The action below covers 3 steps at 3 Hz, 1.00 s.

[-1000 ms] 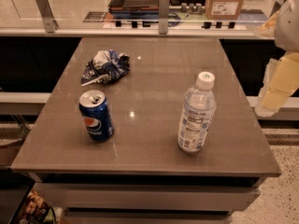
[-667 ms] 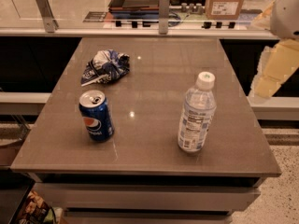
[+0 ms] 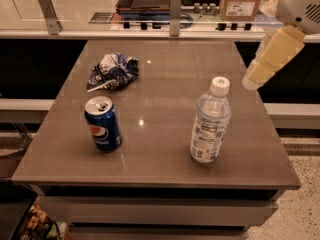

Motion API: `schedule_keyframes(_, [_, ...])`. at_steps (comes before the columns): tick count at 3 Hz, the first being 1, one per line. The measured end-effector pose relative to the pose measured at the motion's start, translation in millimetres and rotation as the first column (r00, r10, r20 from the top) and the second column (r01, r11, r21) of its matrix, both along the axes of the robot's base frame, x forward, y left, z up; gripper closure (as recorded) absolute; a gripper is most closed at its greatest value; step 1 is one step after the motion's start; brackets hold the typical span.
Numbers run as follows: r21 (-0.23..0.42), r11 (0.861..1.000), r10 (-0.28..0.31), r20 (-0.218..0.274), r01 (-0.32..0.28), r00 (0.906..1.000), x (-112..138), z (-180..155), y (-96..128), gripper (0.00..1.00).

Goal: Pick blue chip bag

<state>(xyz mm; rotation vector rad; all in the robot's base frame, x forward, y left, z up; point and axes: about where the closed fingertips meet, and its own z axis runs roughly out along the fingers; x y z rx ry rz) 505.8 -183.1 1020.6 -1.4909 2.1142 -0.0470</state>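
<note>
Grey square table (image 3: 167,91), three items on it. Blue chip bag (image 3: 113,72) sits at about 10 o'clock on the tabletop, crumpled and lying flat, dark blue foil with white patches, nothing touching it. Pepsi can (image 3: 103,123) upright at about 8 o'clock, near the bag but clearly apart, opened tab on top. Clear water bottle (image 3: 210,121) upright at about 4 o'clock, white cap, well apart from the bag. Gripper (image 3: 260,69) is in the air at about 2 o'clock, just off the table's right edge, cream-coloured, slanting down and toward the table from the white arm housing (image 3: 300,4). It is set wide open, and it holds nothing visible. Judging by where it is, this is the approach stage: the bag is untouched and lies diagonally across the table, toward 9 to 10 o'clock of the gripper. The bottle stands low of that line, so a path over the table's far half looks open. The bag lies low and loose, so a top-down pinch on a raised crumple seems likeliest, since thin foil may slip or slide. Cardboard box (image 3: 243,0) on the back counter at 1 o'clock, not relevant.
</note>
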Motion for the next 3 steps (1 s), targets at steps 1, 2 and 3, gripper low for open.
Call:
schedule_keyframes(1, [0.128,0.992,-0.008,0.055,0.001,0.9984,18,-4,18,0.0])
schedule_keyframes(2, [0.214,0.977,-0.02,0.116,-0.005,0.9931,36,-6,35,0.0])
schedule_keyframes(3, [0.254,0.967,-0.008,0.149,-0.031,0.9888,52,-7,53,0.0])
